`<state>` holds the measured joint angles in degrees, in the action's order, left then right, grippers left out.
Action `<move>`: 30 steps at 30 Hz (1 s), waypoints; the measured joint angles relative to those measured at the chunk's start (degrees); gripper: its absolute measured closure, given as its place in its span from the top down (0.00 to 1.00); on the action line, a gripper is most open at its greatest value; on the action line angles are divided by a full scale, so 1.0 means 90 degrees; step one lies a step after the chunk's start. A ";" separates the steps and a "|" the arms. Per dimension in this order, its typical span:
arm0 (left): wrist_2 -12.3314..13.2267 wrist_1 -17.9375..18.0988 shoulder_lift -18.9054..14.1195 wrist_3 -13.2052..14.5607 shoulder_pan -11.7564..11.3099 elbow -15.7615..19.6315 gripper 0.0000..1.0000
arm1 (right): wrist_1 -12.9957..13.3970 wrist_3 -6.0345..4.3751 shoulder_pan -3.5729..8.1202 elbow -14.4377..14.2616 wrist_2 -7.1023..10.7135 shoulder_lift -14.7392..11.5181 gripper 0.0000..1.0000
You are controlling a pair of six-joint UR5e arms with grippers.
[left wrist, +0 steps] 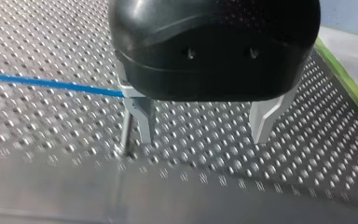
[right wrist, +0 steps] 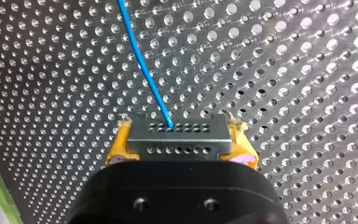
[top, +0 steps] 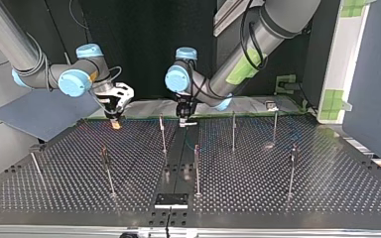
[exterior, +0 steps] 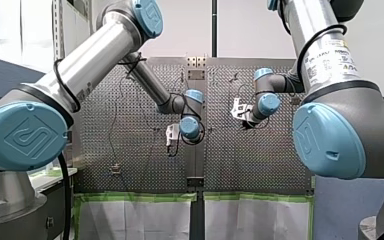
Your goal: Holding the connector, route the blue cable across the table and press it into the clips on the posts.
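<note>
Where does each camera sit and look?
Front view: behind my left arm and my right arm, facing over the table.
Top view: across the table, facing the arms; my right claw left, my left claw right.
Left wrist view: on my left wrist, along its open claw, at the blue cable.
Right wrist view: on my right wrist, over its claw shut on the connector.
Both wrist views show the blue cable.

Left wrist view: the blue cable (left wrist: 51, 84) is cut off by the edge at 1 end and vanishes behind a finger (left wrist: 142, 116) of my left gripper (left wrist: 203, 135) at the other. Right wrist view: it runs from the connector (right wrist: 177, 137) out past the edge. I can't make out clips on the top view's posts (top: 197, 171).
</note>
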<state>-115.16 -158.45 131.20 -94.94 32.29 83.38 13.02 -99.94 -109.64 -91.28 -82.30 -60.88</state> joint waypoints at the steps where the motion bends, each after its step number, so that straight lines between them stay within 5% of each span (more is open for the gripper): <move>1: -0.0015 -0.0042 -0.0042 -0.0003 0.0038 0.0000 1.00 | -0.0005 0.0001 0.0000 0.0000 0.0000 0.0000 0.00; 18: -0.0254 -0.0535 -0.0655 -0.0099 0.0667 0.0047 1.00 | -0.0087 -0.0003 0.0038 0.0002 0.0010 -0.0004 0.00; 30: -0.0334 -0.0005 -0.0642 -0.0356 0.1259 0.0020 1.00 | -0.0441 0.0223 0.0189 0.0001 0.0019 -0.0108 0.00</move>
<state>-118.17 -158.49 125.43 -98.15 43.62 83.56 9.05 -97.94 -107.94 -91.27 -82.12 -61.85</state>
